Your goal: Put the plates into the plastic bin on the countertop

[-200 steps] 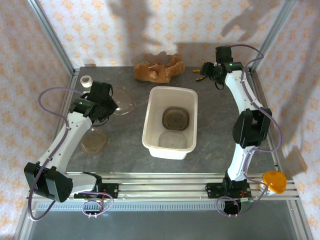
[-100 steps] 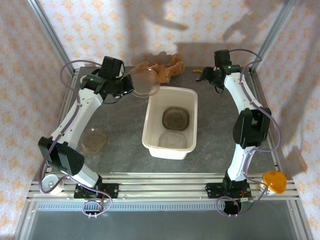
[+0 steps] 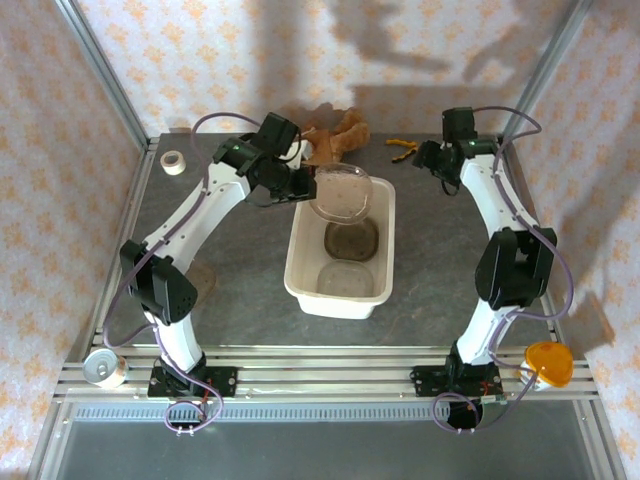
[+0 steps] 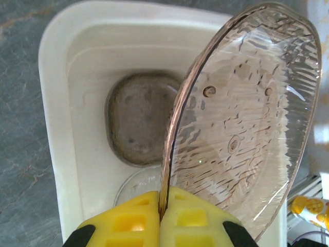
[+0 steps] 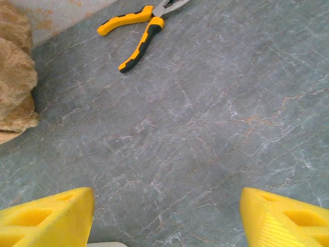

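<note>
- Swinging right since half a second ago, the left pincer point(image 3: 308, 186) has carried its plate point(image 3: 340, 192) from beyond the far-left corner of the plastic bin point(image 3: 301, 262) to a spot over the bin's far end.
- One second ago this plate was already up above the counter point(image 3: 245, 270), left of the bin, with the pincer gripping it.
- From the left wrist, the yellow pads point(image 4: 193, 213) of the left pincer point(image 4: 160, 208) are pressed together on the plate's near rim; the clear, brown-tinted plate point(image 4: 236, 139) stands tilted on edge above the bin point(image 4: 51, 103).
- Inside the bin, unchanged, lie a brown rounded-square plate point(image 3: 350, 238) at the far end and a clear plate point(image 3: 345, 278) at the near end; the wrist view shows both, the brown one point(image 4: 136, 121) and the clear one point(image 4: 134, 186).
- At the far right, the right pincer point(image 3: 428, 158) has shifted only slightly rightward.
- Its fingers point(image 5: 46, 216) are spread wide and hold nothing, the right pincer point(image 5: 167, 208) hanging over bare counter point(image 5: 205, 113).
- Yellow-handled pliers point(image 5: 141, 31) lie beyond it, with a plush toy point(image 5: 15, 92) to their left.
</note>
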You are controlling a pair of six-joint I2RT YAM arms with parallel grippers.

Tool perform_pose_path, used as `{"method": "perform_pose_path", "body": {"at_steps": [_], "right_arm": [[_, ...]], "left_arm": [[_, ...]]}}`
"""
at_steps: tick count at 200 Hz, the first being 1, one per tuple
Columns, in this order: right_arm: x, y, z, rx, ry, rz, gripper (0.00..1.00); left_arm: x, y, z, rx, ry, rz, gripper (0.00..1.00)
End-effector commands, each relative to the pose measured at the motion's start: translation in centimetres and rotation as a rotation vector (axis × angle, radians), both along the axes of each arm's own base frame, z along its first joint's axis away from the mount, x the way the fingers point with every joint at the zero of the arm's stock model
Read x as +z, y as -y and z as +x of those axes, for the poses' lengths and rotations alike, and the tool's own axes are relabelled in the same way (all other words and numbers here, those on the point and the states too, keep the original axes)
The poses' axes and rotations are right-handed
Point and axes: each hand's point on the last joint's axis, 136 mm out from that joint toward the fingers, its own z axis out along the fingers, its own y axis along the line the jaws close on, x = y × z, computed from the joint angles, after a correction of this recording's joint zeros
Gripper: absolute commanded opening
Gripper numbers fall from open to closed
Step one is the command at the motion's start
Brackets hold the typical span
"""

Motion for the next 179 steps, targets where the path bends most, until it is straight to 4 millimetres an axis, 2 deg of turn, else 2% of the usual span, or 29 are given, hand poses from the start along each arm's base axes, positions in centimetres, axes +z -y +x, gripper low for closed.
{"method": "perform_pose_path", "body": {"at_steps": [1,60,111,159,179], "right_arm": [[1.2,1.0,-0.4,-0.032,0.040,-0.016,0.74],[0.8,1.2,-0.9,-0.033,0.039,-0.007,0.74],[0.5,1.3,-1.4,-0.030,0.038,-0.003,0.74],[-0.1,1.4,-2.0,-0.025,0.025,0.002,0.75],[-0.1,1.7,-2.2,-0.028,0.025,-0.001,0.75]], "left_arm": [[-0.9,1.0,-2.4,-0.092,-0.067,0.035,0.00],[-3.5,2.4,-4.5,-0.110,-0.126,0.096,0.00],[-5.7,2.1,-6.6,-0.106,-0.162,0.204,0.00],[-7.1,1.7,-7.4,-0.060,-0.177,0.240,0.00],[-7.8,2.2,-8.2,-0.058,-0.196,0.222,0.00]]}}
